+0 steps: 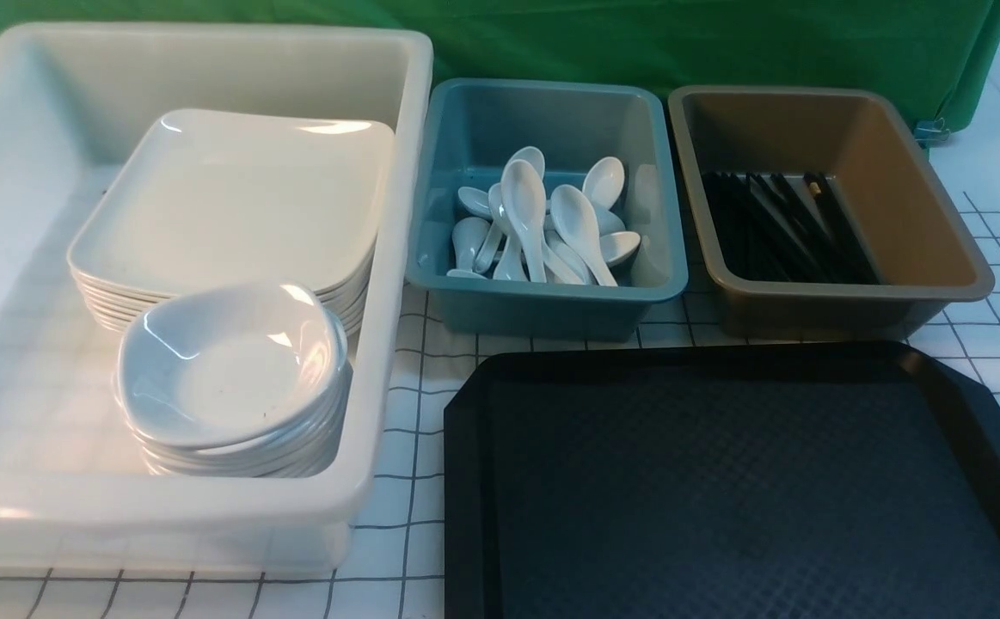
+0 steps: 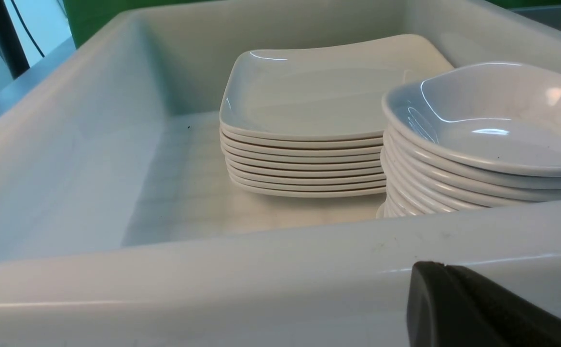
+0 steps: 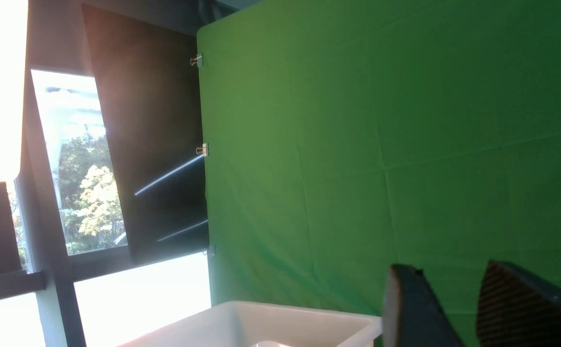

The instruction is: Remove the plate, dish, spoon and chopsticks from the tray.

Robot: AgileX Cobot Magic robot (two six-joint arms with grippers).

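Tray [image 1: 740, 481] lies bare, just in front of the teal bin [image 1: 547, 206] and brown bin [image 1: 826, 202]; plates [image 1: 233, 202], spoons [image 1: 542, 223], chopsticks [image 1: 788, 228] sit binned beyond it. Clearing looks done. Left gripper [image 2: 483, 308] is closed and empty; right gripper [image 3: 458, 308] shows parted jaws holding nothing; next, likely the left stays put

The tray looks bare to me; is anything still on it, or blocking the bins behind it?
Nothing visible remains on the black tray. Plates, spoons and chopsticks already lie in their bins, nothing blocking them.

Tray [image 1: 723, 481] before bins [image 1: 551, 284], tub [image 1: 396, 258] left.
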